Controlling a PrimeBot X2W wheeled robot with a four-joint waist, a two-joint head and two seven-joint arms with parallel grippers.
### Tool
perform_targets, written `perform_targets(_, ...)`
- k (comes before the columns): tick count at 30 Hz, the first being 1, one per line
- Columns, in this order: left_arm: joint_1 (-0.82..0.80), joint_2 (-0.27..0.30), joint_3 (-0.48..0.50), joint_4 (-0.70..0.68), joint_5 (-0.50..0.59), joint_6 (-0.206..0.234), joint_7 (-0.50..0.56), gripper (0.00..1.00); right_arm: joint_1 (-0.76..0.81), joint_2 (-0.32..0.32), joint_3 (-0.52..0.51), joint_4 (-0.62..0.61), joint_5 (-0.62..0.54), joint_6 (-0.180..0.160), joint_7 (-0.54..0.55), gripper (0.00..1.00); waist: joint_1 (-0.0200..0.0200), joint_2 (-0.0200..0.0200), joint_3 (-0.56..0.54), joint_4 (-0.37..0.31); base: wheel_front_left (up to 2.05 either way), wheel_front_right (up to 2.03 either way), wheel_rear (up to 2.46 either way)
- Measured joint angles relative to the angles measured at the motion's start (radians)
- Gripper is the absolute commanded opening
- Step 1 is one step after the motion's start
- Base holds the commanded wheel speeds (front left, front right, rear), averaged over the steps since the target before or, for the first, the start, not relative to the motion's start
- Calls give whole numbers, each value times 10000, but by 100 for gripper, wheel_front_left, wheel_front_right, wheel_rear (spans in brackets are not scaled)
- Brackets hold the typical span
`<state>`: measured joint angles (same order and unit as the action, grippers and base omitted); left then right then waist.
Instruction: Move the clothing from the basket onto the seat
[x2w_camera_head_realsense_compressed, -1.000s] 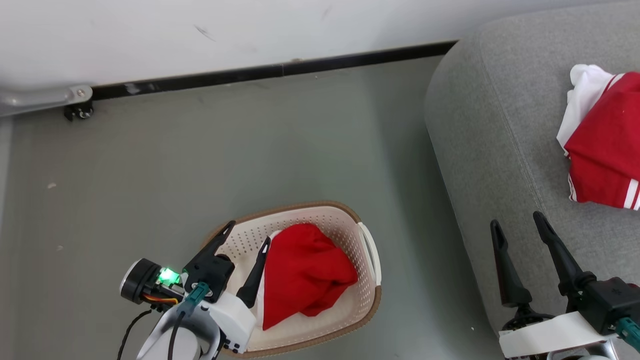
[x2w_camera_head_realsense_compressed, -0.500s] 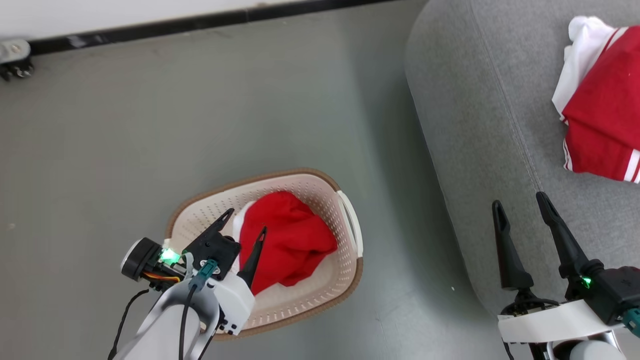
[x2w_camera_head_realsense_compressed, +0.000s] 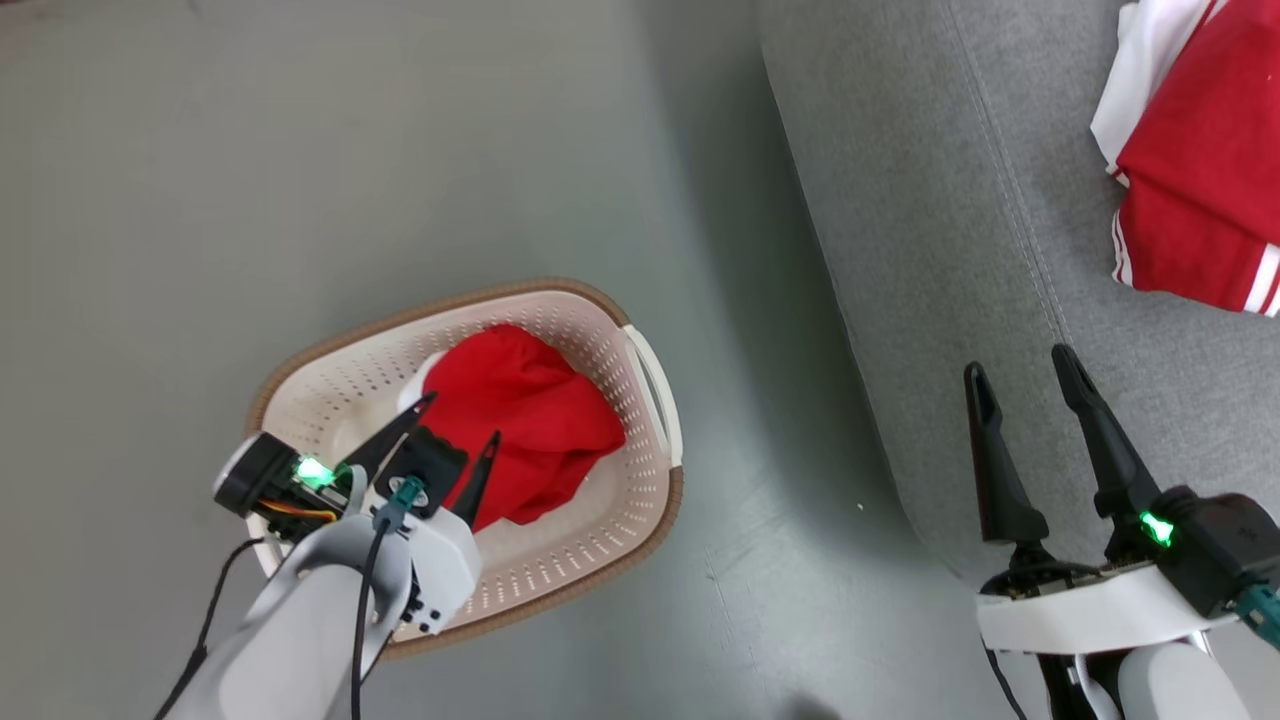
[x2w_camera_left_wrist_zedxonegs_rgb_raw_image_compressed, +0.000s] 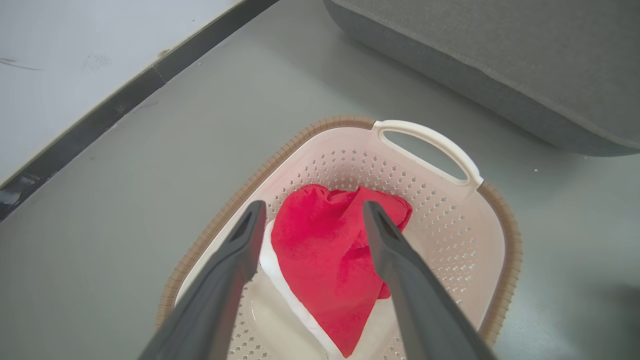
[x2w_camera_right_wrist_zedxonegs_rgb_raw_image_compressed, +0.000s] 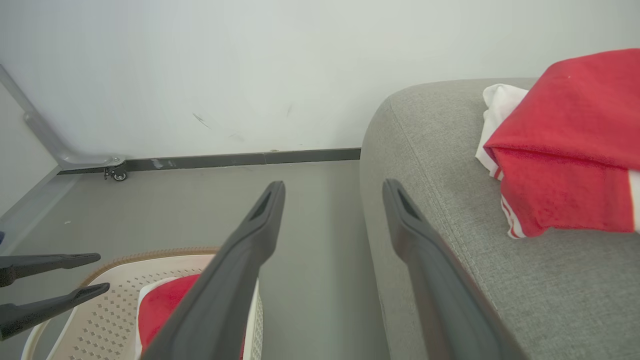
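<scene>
A cream basket (x2w_camera_head_realsense_compressed: 612, 508) with a brown rim stands on the floor, left of the grey seat (x2w_camera_head_realsense_compressed: 930, 260). Crumpled red clothing (x2w_camera_head_realsense_compressed: 525, 420) with a white edge lies inside it. My left gripper (x2w_camera_head_realsense_compressed: 462, 417) hangs open well above that garment's left side; in the left wrist view its fingers (x2w_camera_left_wrist_zedxonegs_rgb_raw_image_compressed: 314, 205) straddle the red clothing (x2w_camera_left_wrist_zedxonegs_rgb_raw_image_compressed: 325, 250) without touching it. A second piece of red and white clothing (x2w_camera_head_realsense_compressed: 1200, 190) lies on the seat. My right gripper (x2w_camera_head_realsense_compressed: 1018, 361) is open and empty over the seat's front edge, well short of that garment (x2w_camera_right_wrist_zedxonegs_rgb_raw_image_compressed: 565, 165).
Grey floor (x2w_camera_head_realsense_compressed: 300, 150) surrounds the basket. The right wrist view shows a white wall with a black baseboard (x2w_camera_right_wrist_zedxonegs_rgb_raw_image_compressed: 225, 160) behind, and a metal bracket with a small caster (x2w_camera_right_wrist_zedxonegs_rgb_raw_image_compressed: 115, 172) at the wall's left. The seat's rounded corner (x2w_camera_right_wrist_zedxonegs_rgb_raw_image_compressed: 385, 115) stands near the wall.
The head camera has tilted down, so the wall has left the picture. My left gripper has moved down toward the red garment. The right gripper has stayed open and almost still.
</scene>
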<state>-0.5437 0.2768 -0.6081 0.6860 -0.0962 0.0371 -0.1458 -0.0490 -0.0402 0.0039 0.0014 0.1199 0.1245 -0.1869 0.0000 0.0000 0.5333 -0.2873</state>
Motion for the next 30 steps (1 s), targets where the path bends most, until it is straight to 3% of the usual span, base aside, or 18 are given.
perform_targets(15,-841,330,209,1233,123,92,500,100,-599,13,341,276,416,0,-313,100,0,0,1242,-708,0,0,0)
perform_targets(30,-1570,491,575,1894,182,817,978,100,-1627,21,867,660,732,0,-520,100,1,0,2341,-1205,0,0,0)
